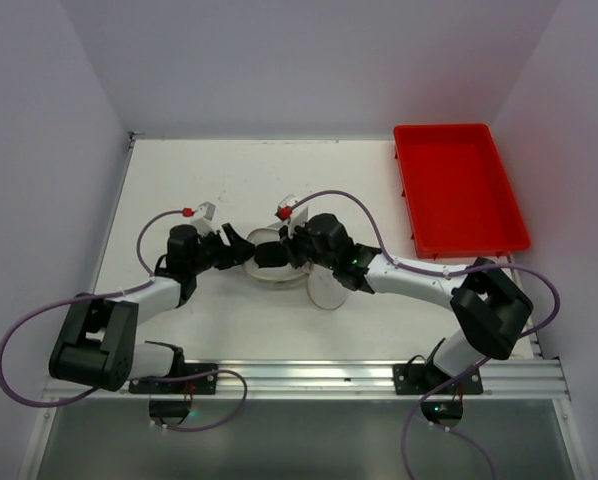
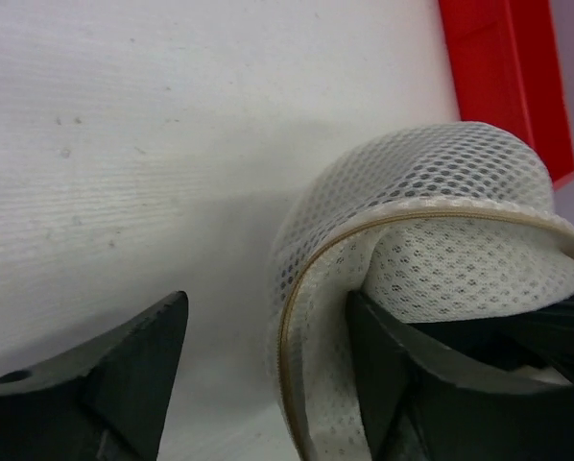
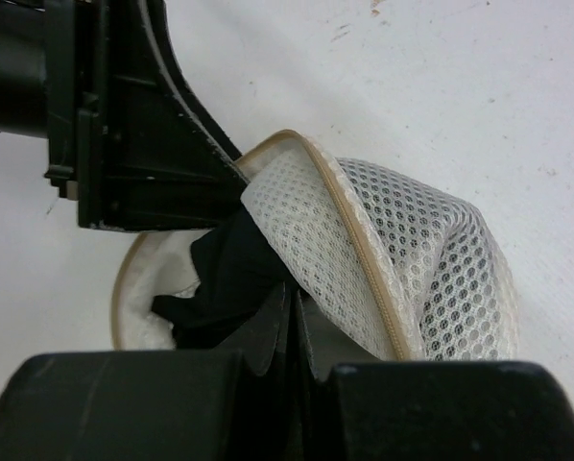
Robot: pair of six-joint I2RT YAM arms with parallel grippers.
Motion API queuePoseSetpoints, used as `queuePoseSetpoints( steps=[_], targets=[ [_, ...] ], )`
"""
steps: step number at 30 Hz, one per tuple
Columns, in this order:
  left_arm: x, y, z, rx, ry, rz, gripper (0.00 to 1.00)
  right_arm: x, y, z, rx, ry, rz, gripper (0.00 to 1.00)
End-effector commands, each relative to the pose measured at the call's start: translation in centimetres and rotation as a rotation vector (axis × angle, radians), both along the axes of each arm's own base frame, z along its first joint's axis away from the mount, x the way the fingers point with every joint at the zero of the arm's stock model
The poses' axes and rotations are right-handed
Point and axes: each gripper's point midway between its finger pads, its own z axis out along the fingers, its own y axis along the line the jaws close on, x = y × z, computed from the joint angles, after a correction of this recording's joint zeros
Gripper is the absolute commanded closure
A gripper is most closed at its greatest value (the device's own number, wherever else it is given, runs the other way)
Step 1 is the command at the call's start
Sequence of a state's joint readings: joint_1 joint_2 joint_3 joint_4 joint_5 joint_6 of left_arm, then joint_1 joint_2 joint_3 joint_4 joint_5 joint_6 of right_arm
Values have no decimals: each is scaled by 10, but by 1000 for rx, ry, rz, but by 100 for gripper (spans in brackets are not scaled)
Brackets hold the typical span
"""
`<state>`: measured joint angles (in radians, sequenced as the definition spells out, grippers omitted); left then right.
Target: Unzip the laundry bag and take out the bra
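Left gripper spread wide, clamping nothing; its right finger tucked under the folded mesh wall of the laundry bag, other finger off the bag over bare table. Right gripper faces it from the opposite side, jaws pressed together on a fold of the bra right at the tips. Bra is black and bunched, half out of the bag's tan-rimmed opening, directly ahead of the right fingers. Bag sits between both grippers, unzipped, touching both. Red tray well apart, beyond the right arm.
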<state>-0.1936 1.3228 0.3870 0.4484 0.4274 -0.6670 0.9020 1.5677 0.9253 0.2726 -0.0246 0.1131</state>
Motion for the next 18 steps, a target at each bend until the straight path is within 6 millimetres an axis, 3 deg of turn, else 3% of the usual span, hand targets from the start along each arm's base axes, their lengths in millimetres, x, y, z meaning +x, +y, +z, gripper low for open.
queuePoseSetpoints(
  steps=[1,6,14,18],
  targets=[
    [-6,-23,54,-132,-185,-146,26,-1,4,22,62,-47,34,100],
    [-10,-25,86,-123,-277,-178,21,-2,2,5,6,-12,41,100],
    [-6,-27,93,-80,-283,-181,21,-12,7,2,10,8,107,100],
    [-2,-28,91,-80,-266,-180,27,-15,4,6,31,-16,117,100]
  ],
)
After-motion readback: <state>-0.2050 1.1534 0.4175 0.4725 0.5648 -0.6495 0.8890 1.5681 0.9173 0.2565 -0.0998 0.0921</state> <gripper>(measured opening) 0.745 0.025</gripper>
